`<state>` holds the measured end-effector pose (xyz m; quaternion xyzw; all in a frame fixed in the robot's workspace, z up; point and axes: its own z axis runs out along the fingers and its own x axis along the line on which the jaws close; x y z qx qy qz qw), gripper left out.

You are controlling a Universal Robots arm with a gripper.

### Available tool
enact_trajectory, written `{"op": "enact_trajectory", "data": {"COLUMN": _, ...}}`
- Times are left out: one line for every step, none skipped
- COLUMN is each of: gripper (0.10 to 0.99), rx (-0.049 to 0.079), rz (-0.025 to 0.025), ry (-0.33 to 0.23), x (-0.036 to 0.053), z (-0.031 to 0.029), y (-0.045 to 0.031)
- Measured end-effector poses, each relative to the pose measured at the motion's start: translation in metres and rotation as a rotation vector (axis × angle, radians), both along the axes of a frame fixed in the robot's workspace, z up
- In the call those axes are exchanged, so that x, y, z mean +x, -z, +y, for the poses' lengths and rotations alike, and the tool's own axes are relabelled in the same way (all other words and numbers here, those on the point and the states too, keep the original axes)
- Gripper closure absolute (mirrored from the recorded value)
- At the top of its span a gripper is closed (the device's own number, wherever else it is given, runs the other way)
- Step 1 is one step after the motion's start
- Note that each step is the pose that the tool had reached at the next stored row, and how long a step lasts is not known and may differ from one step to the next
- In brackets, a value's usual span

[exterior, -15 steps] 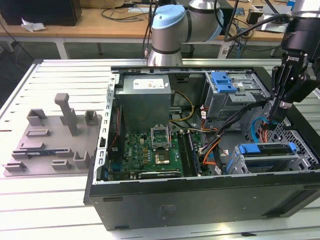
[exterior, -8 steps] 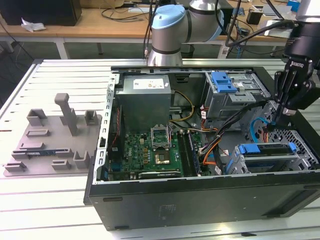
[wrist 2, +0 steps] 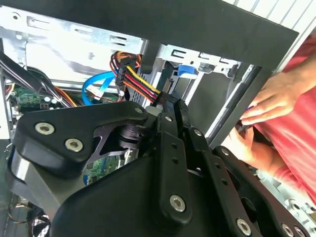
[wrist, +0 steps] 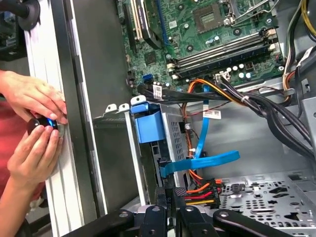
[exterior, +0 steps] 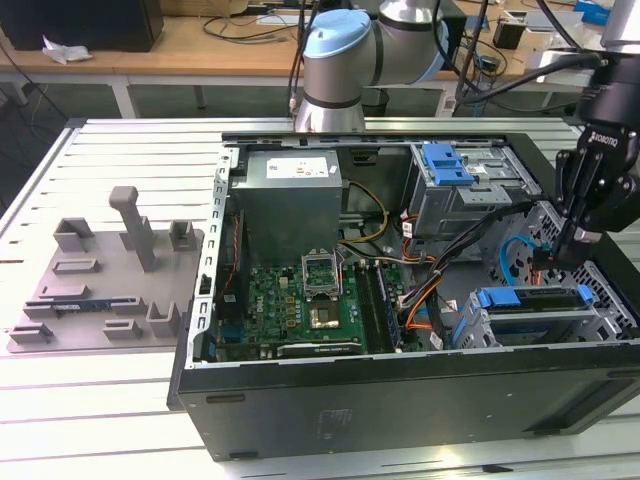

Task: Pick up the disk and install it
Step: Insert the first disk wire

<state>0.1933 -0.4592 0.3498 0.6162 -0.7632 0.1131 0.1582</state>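
1. Progress: the disk (exterior: 520, 298) sits in the cage at the near corner of the case (exterior: 400, 400), on the exterior view's right. Pick-up appears done and placement largely done.
2. The tool (exterior: 560, 255) hangs inside the case just beyond the disk. It is clenched, with a power plug (wrist: 200, 193) held between its tips.
3. Outstanding: I cannot tell whether the disk is fully home or cabled.
4. Count: one arm, one tool, one disk, one spare blue bracket (exterior: 447, 163) at the far cage, one blue cable (wrist: 200, 160), and two hands (wrist: 32, 96) of a person at the case wall.
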Motion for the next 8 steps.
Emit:
{"op": "enact_trajectory", "data": {"gripper": 0.918, "rx": 0.006, "rz": -0.0025, "ry": -0.002, "x": -0.0002, "z": -0.0005, "y": 0.0000}}
{"op": "enact_trajectory", "data": {"gripper": 0.918, "rx": 0.014, "rz": -0.0058, "ry": -0.004, "x": -0.0005, "z": -0.0013, "y": 0.0000}}
{"op": "enact_trajectory", "data": {"gripper": 0.918, "rx": 0.020, "rz": -0.0075, "ry": -0.005, "x": -0.0010, "z": -0.0018, "y": 0.0000}}
{"op": "enact_trajectory", "data": {"gripper": 0.918, "rx": 0.028, "rz": -0.0091, "ry": -0.007, "x": -0.0023, "z": -0.0027, "y": -0.0001}}
{"op": "enact_trajectory", "data": {"gripper": 0.918, "rx": 0.035, "rz": -0.0101, "ry": -0.008, "x": -0.0042, "z": -0.0038, "y": 0.0000}}
{"op": "enact_trajectory", "data": {"gripper": 0.918, "rx": 0.042, "rz": -0.0114, "ry": -0.009, "x": -0.0058, "z": -0.0049, "y": 0.0000}}
{"op": "enact_trajectory", "data": {"gripper": 0.918, "rx": 0.047, "rz": -0.0125, "ry": -0.011, "x": -0.0069, "z": -0.0058, "y": 0.0000}}
{"op": "enact_trajectory", "data": {"gripper": 0.918, "rx": 0.051, "rz": -0.0138, "ry": -0.012, "x": -0.0077, "z": -0.0066, "y": 0.0000}}
